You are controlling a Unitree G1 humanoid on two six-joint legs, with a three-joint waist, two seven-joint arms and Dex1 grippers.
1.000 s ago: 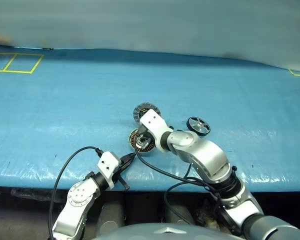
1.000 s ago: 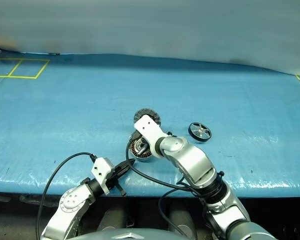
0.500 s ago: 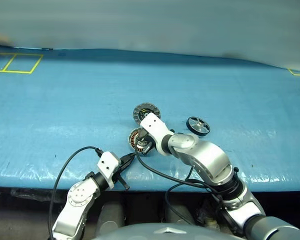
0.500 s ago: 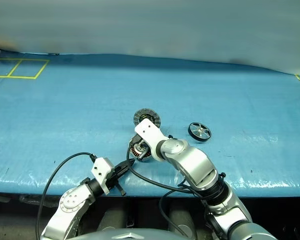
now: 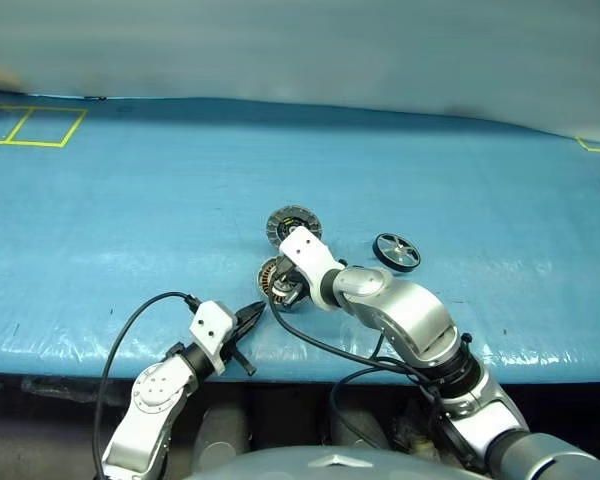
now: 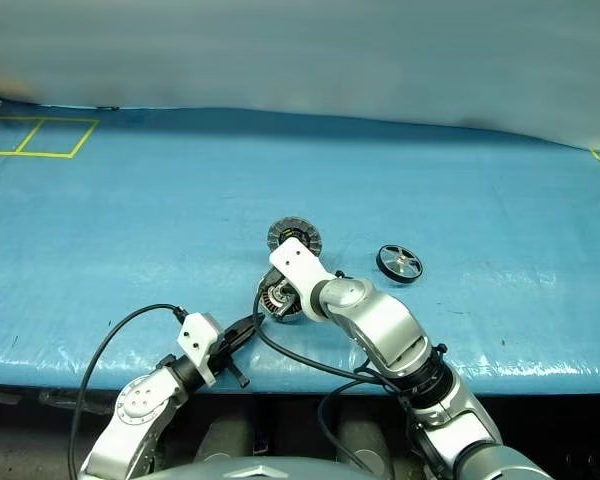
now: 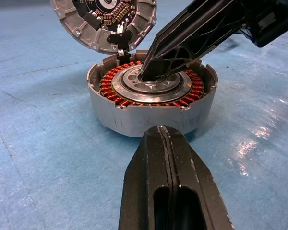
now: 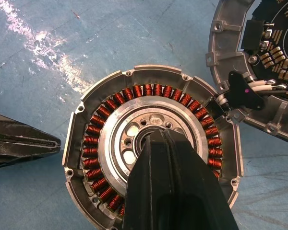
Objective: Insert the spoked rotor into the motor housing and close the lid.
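Note:
The motor housing [image 7: 110,117], a silver cup ringed with copper windings, sits near the table's front edge. Its lid [image 5: 292,222] lies open just behind it, inner face up, joined by a short wire. My right gripper [image 8: 156,136] is shut, and its tips rest in the hole of the housing's central hub. The left gripper [image 7: 164,132] is shut on nothing and points at the housing's near wall from a short gap away. The spoked rotor [image 5: 396,251], a small black wheel, lies flat on the table to the right of the housing, apart from both grippers.
A blue tarp [image 5: 160,200] covers the table, and its front edge [image 5: 100,350] runs just below the left gripper. Yellow tape squares [image 5: 40,125] mark the far left and a yellow corner [image 5: 595,147] the far right. Black cables [image 5: 130,335] loop from both wrists.

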